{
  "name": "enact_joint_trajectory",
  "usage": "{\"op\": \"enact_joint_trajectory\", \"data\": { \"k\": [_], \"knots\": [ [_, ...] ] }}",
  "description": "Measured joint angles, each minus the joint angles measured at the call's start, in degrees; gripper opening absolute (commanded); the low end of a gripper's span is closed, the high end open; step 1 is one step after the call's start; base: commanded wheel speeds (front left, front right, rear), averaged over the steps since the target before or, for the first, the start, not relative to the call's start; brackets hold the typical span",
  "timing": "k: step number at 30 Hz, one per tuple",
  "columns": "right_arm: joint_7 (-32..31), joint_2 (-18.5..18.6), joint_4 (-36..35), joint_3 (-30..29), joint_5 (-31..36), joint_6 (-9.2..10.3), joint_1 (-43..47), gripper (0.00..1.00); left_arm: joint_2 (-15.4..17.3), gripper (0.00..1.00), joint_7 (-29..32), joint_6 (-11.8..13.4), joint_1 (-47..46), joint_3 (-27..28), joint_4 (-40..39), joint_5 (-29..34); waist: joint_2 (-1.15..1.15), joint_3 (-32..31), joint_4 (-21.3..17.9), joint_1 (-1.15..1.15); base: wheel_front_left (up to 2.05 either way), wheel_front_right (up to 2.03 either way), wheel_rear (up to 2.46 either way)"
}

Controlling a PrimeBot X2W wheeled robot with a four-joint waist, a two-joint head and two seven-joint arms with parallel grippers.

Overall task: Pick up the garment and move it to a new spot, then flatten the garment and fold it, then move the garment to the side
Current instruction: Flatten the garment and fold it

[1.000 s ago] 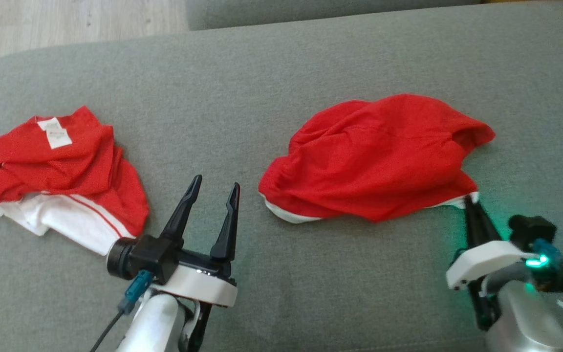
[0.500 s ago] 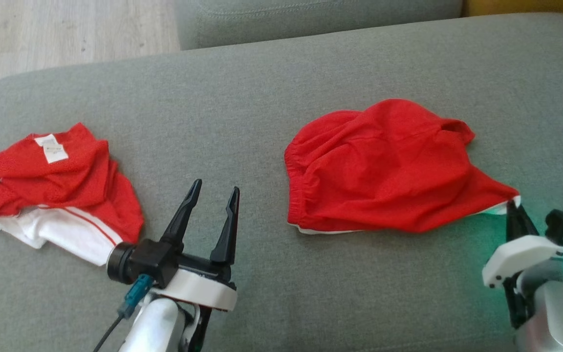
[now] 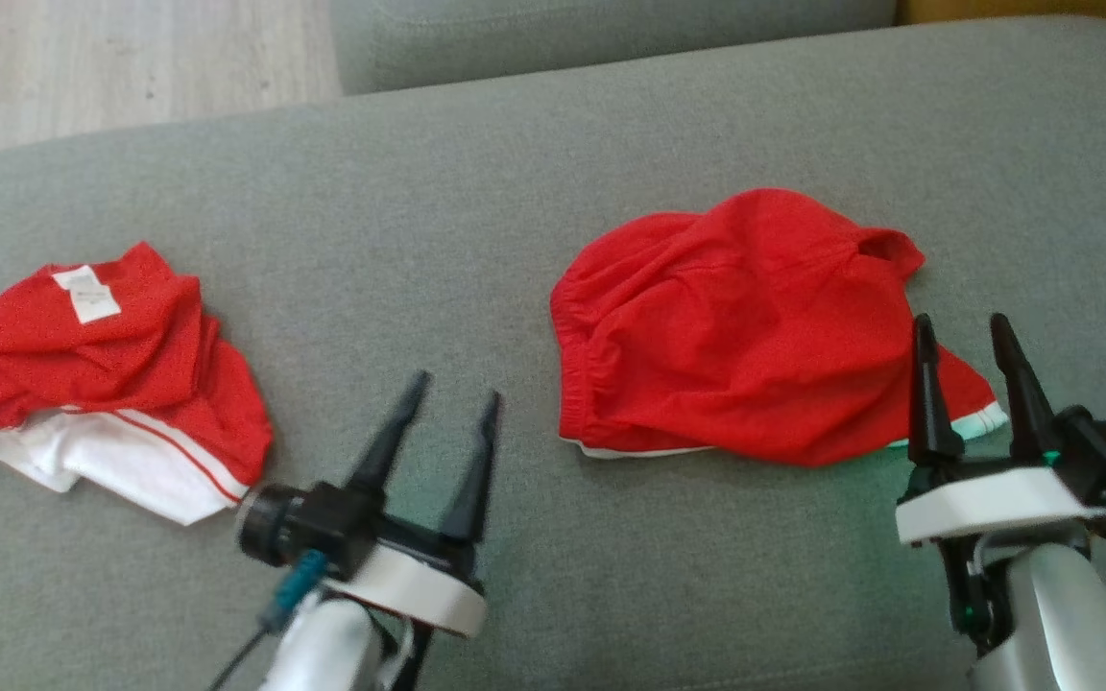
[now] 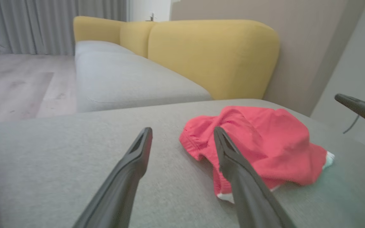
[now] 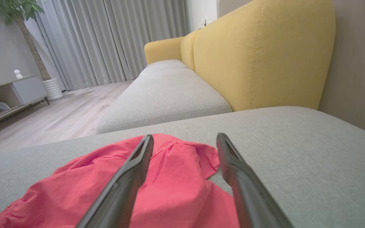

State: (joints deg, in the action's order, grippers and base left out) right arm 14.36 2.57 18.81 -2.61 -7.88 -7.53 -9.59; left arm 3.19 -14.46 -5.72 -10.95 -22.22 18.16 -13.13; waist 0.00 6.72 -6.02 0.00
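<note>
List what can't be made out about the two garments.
Head view: the label on the red-and-white garment is too small to read.
Head view: the red garment has a white part mostly hidden under its own red folds.
Left wrist view: the red-and-white garment is cut off by the left edge.
Right wrist view: the red garment's near part runs past the bottom edge, partly behind the right gripper.

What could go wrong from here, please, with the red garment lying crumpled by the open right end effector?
1. The garment lies bunched in layers. A pinch by the right end effector might catch several layers at once, so flattening would probably drag it rather than spread it.
2. The left end effector sits between it and a second garment of the same red. Reaching left could snag the wrong one.
</note>
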Motion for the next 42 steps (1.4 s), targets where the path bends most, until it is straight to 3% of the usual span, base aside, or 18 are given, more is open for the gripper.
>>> {"op": "enact_joint_trajectory", "data": {
  "k": [12,17,27,28,29,30,31,42],
  "knots": [
    [0.01,0.0,-4.7,0.78,-1.71,0.0,2.06,1.0,6.51,1.0,4.41,-1.86,-6.43,-16.88,7.93,2.81,0.0,4.74,-2.7,0.0,0.0,0.0,0.0],
    [0.01,0.0,-4.85,0.69,-1.71,0.0,1.9,1.0,7.06,1.0,4.05,-1.87,-12.44,-20.53,12.35,3.04,0.0,6.91,-4.42,0.01,0.0,0.0,0.0],
    [0.01,0.0,-3.19,1.04,-2.1,0.0,1.18,1.0,6.51,1.0,1.7,-1.87,-15.08,-22.5,16.21,1.56,0.0,8.16,-6.02,0.01,0.0,0.0,0.0],
    [0.01,0.0,-3.19,1.04,-2.1,0.0,1.18,1.0,6.51,0.84,1.7,-1.87,-15.08,-22.5,16.21,1.56,0.0,8.16,-6.02,0.01,0.0,0.0,0.0],
    [0.01,0.0,-2.49,1.04,-1.9,0.0,1.03,1.0,6.35,0.4,1.69,-1.87,-15.1,-22.65,16.59,1.29,0.0,8.11,-6.04,0.01,0.0,0.0,0.0],
    [0.01,-0.01,-1.68,0.96,-1.59,0.0,0.84,1.0,6.34,0.04,1.65,-1.87,-15.1,-22.83,16.86,1.0,0.0,8.01,-6.01,0.01,0.0,0.0,0.0],
    [0.01,-0.01,-0.86,0.7,-1.51,0.0,0.77,1.0,6.35,0.0,1.36,-1.87,-15.1,-22.93,17.02,0.98,0.0,7.88,-5.95,0.01,0.0,0.0,0.0],
    [-0.31,-0.01,12.26,-5.71,2.69,0.0,-1.1,1.0,6.13,0.0,0.22,-1.14,-15.07,-22.49,15.69,-0.03,0.0,5.95,-3.36,0.0,0.0,0.0,0.0]
  ]
}}
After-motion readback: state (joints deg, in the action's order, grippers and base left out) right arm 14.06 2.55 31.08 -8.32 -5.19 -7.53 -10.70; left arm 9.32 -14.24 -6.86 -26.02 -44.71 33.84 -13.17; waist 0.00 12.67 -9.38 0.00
